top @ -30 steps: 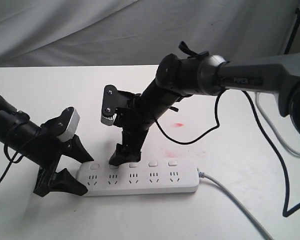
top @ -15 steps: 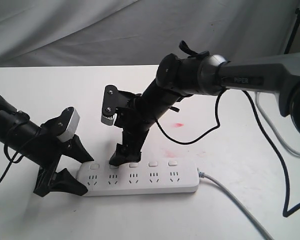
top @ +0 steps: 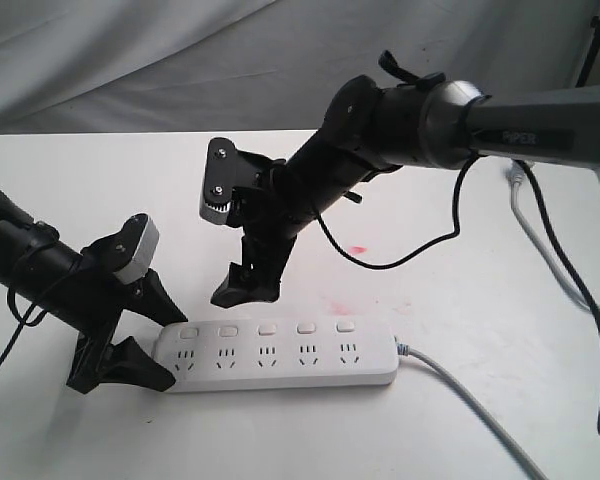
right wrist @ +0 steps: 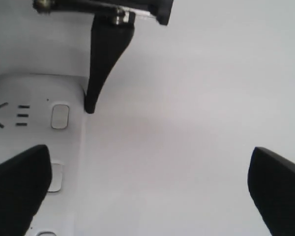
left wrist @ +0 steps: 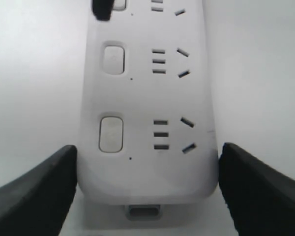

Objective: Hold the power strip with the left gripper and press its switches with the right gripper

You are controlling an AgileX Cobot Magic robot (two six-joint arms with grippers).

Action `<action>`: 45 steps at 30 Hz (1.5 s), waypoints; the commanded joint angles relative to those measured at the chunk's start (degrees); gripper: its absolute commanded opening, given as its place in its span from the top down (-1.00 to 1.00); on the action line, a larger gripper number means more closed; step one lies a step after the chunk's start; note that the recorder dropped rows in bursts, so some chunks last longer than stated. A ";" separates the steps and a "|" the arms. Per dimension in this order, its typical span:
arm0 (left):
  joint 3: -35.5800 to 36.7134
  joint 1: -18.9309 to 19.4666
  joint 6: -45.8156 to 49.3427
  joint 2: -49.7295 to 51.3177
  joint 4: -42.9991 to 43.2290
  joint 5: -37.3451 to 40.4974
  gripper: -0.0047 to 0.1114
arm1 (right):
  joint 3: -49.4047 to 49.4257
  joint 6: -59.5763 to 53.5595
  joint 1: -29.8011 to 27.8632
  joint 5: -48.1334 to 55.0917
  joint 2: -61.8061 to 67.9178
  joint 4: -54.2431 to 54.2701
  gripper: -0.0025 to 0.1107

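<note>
scene: long white plastic power strip with five sockets lies flat on the white desk, near centre, with its grey cable running off to the near right.

left pincer, black with wedge fingers and a silver-grey block: straddles the strip's left end. in the left wrist view its fingers appear to touch both long edges. judged clenched on the strip.

right pincer, black, on the "piper" arm: hangs clear above the strip, just beyond the second button from the left and touching nothing. in the right wrist view its fingers stand wide apart, so it is released and empty.

row of five small white rounded-square switches: all in view. which are pressed cannot be told.

step in hand, by judgement: the hold is set and the right pincer is between presses. the next move calls for lining one fingertip over a single button and coming straight down, while the left pincer resists any slide.
</note>
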 commanded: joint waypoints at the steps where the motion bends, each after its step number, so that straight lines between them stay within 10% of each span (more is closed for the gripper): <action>1: -0.07 -0.36 0.31 0.20 1.15 0.13 0.05 | 0.15 -0.36 -0.16 0.52 -1.14 0.89 -0.90; 45: -0.07 -0.36 0.31 0.20 1.15 0.13 0.05 | 6.48 -1.85 -5.74 1.81 -3.51 2.50 -0.90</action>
